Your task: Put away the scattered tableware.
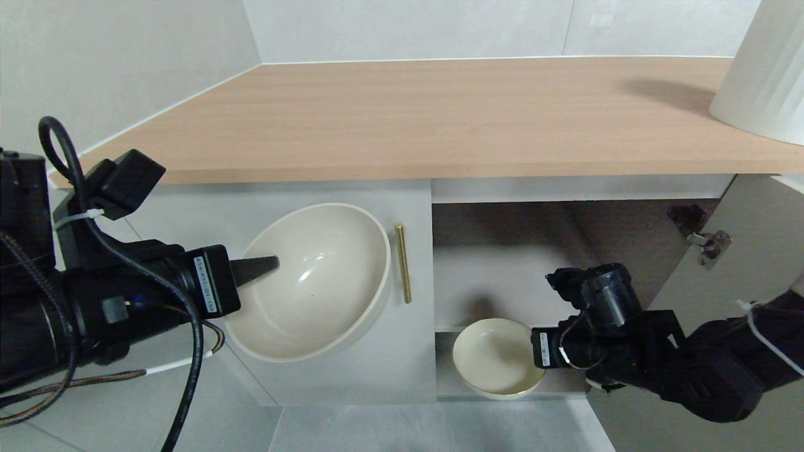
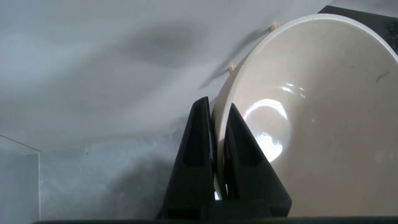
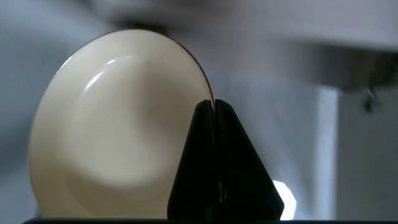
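Large bowl (image 1: 314, 282) | small bowl (image 1: 499, 355) at open cabinet (image 1: 534, 270) | wooden countertop (image 1: 440, 113) | tiled floor (image 1: 408, 427)

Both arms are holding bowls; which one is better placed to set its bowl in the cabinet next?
Right. Its jaws hold the small bowl at the mouth of the open compartment, so a short move likely finishes it. The left arm's large bowl faces the closed door.

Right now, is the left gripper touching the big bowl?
Touching. The left wrist view shows the left gripper shut on the big bowl, its rim pinched between the jaws.
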